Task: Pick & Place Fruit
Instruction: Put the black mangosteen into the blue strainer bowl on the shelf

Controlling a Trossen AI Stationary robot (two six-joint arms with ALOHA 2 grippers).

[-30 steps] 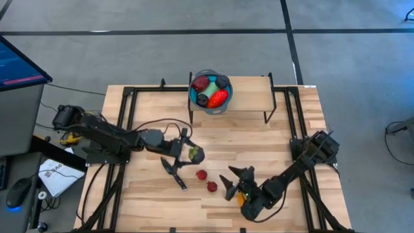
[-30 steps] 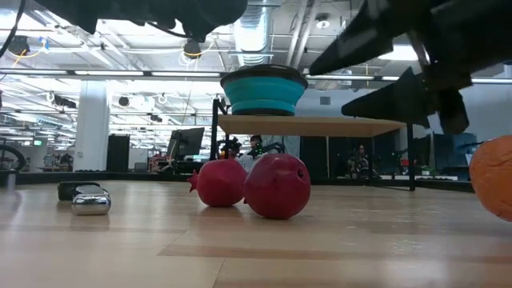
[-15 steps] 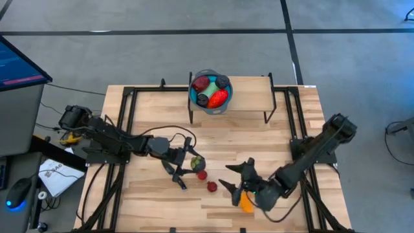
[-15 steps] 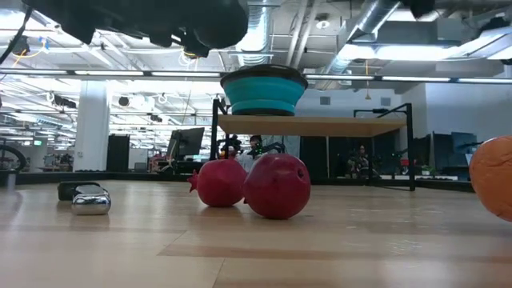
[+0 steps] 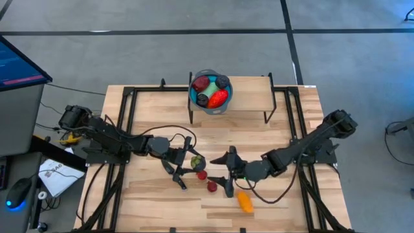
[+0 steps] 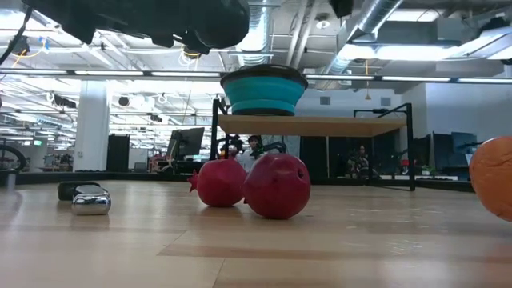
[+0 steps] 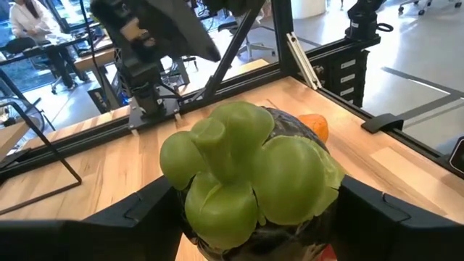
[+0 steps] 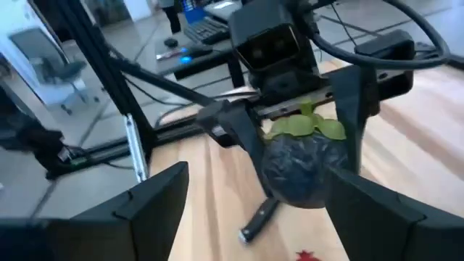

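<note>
**Fruit split between shelf bowl and table middle, one piece in the left gripper**

Fruit pieces lie in three places on the light wooden table [image 5: 149, 116]. Largest of the carriers, the table bears a low wooden shelf on black legs [image 5: 249, 97] along its far edge. On the shelf's left end stands a blue round bowl [image 5: 194, 96], and inside it sit a red-orange piece [image 5: 219, 98], a dark red one [image 5: 201, 83] and dark purple-black ones [image 5: 223, 81].

Both dark arms reach toward the table's middle. The left gripper [image 5: 189, 162] has its jaws closed on a dark purple-black round fruit with a pale green leafy cap [image 7: 246, 170], held well above the wood. The right gripper [image 5: 224, 171] faces it from close by, its two fingers spread wide apart and holding nothing.

An orange elongated fruit [image 5: 245, 201] lies near the front edge, just beside the right gripper. Two small red round fruits [image 6: 276, 186] rest between the grippers, touching each other in the low view. A black-handled knife [image 5: 176, 178] lies below the left gripper.
</note>
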